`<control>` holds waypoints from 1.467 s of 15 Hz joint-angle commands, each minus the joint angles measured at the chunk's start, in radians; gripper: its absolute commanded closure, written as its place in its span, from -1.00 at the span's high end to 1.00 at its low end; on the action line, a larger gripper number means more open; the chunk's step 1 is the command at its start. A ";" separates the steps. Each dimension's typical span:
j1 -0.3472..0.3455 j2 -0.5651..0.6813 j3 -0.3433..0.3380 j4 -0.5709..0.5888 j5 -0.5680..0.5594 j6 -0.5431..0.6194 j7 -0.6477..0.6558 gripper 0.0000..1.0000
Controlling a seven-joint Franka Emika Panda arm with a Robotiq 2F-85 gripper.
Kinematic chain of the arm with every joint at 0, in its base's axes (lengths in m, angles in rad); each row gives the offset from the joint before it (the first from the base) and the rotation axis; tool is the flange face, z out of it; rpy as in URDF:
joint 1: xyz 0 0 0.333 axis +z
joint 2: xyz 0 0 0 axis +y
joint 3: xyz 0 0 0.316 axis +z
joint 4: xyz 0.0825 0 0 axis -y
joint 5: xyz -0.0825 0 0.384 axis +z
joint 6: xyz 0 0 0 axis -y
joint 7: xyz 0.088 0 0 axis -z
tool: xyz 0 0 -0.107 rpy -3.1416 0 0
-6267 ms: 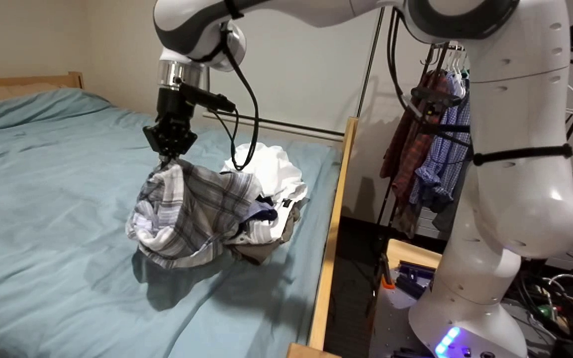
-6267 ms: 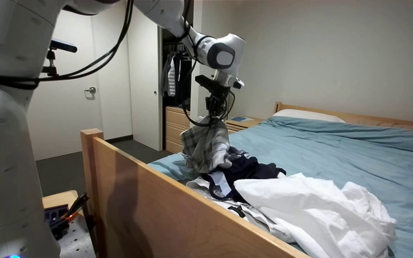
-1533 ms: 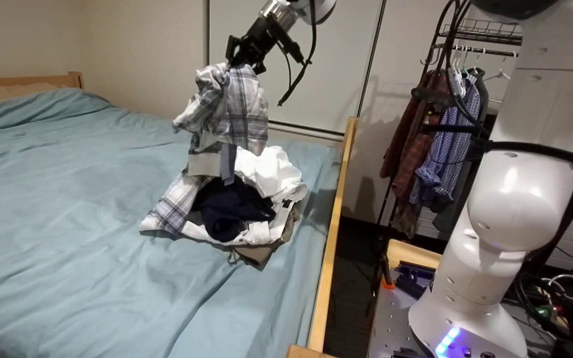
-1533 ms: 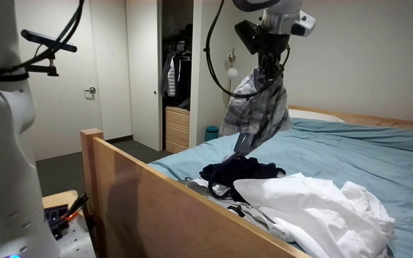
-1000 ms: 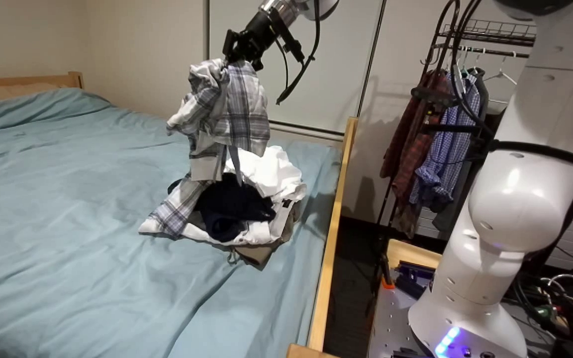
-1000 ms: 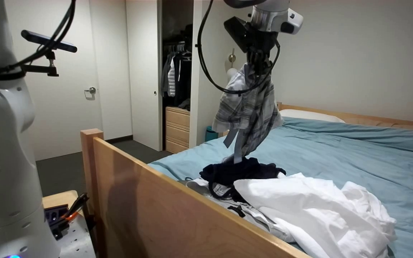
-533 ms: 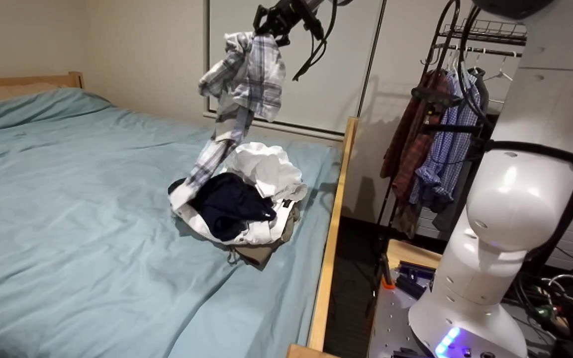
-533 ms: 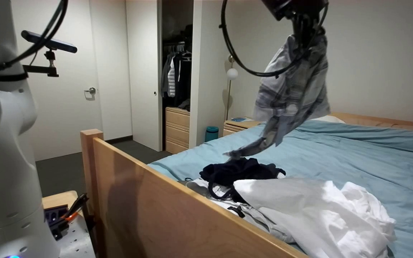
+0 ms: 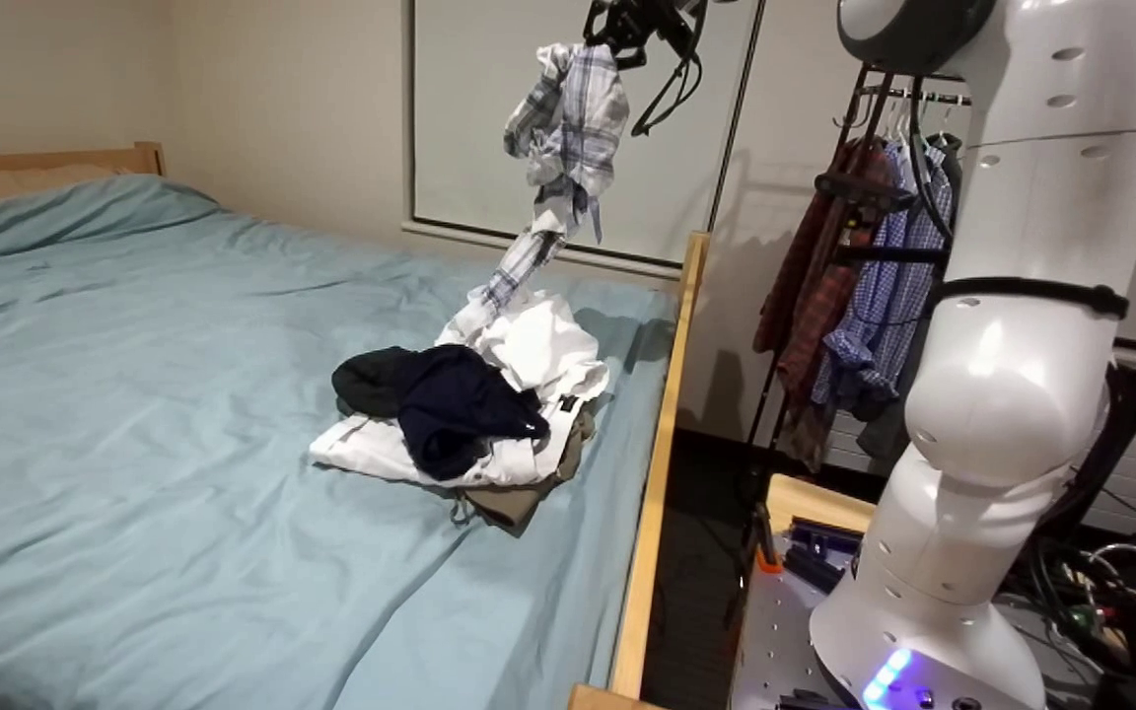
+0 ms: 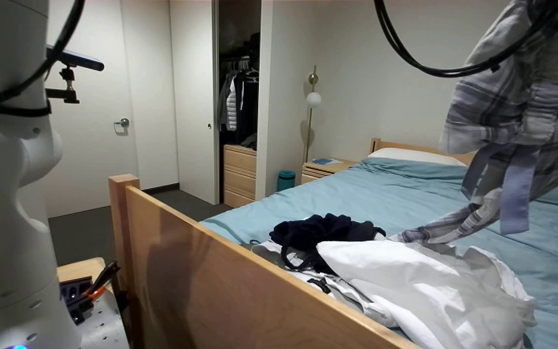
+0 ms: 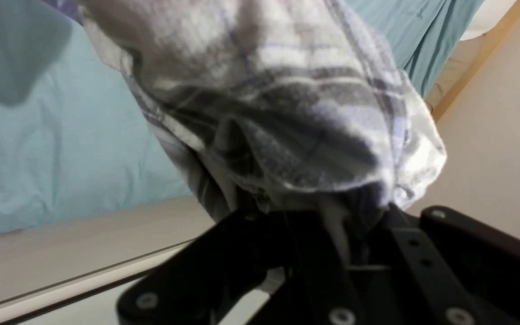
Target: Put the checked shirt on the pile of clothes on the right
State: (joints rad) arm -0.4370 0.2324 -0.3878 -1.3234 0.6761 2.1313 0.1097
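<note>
Inside the footboard edge, checked shirt

There is one claw, one grey checked shirt, one pile of clothes, one bed and one lamp.

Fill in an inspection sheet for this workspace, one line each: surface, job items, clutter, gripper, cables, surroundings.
Surface: blue-green bedsheet, wrinkled.
Job items: checked shirt held up, bunched, its lower end at the white garment, contact unclear; pile of clothes also includes a navy garment and a brown garment.
Clutter: dark items near the robot's base.
Gripper: gripper closed on the checked shirt.
Cables: black cables loop in front of the checked shirt in an exterior view; cable tangle beside the base.
Surroundings: wooden footboard, hanging shirts, floor lamp.
</note>
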 commanded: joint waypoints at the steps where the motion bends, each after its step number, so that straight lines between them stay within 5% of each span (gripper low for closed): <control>1: -0.001 0.014 0.000 0.012 0.000 0.002 0.009 -0.59; 4: 0.003 0.027 0.003 0.030 0.000 0.003 0.021 -0.59; 5: 0.001 0.034 0.002 0.036 -0.001 0.001 0.026 -0.90; 6: -0.010 0.051 -0.006 0.052 0.007 0.011 0.037 -0.90; 13: -0.221 0.196 0.051 0.187 0.124 -0.049 0.011 -0.90; 22: -0.048 0.036 0.073 -0.176 -0.043 -0.044 -0.301 -0.90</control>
State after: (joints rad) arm -0.5338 0.3699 -0.3206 -1.3309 0.7056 2.0754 -0.0838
